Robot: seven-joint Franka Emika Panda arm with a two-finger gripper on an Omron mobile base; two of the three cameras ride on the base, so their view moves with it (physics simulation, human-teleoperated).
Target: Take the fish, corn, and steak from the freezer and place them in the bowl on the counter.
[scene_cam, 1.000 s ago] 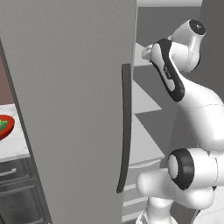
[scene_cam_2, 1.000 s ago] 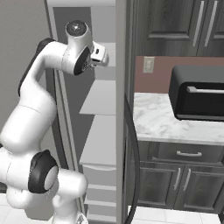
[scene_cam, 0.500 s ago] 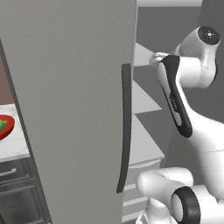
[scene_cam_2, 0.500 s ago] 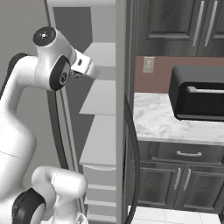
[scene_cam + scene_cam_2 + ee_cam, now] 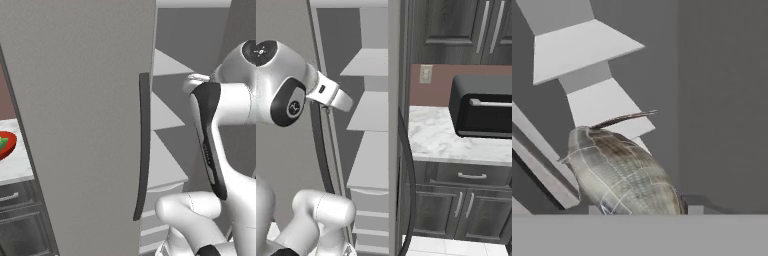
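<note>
A grey-brown scaled fish [image 5: 619, 175] hangs close before the hand camera, clear of the pale shelves behind it. My gripper [image 5: 347, 105] is shut on it, and its fingertips are hidden under the fish. The hand stands just outside the freezer's [image 5: 373, 105] open front, beside the swung-out door [image 5: 75, 125] with its dark handle [image 5: 144, 145]. At the far left, the red bowl [image 5: 6, 147] sits on the white marble counter [image 5: 15, 170]. Something green lies in it, and I cannot tell whether that is the corn. The steak is out of view.
The closed door beside the open freezer stands between the arm and the bowl's counter. Right of the freezer, a black box-like appliance [image 5: 481, 105] sits on another marble counter [image 5: 441, 142] over dark cabinets [image 5: 461, 210]. A dark-grey drawer front [image 5: 15, 200] is below the bowl.
The hand has drawn back out of the freezer and lower, toward the arm's base, with the fish still in it. The arm's upper links have swung down and back. The door has not moved.
</note>
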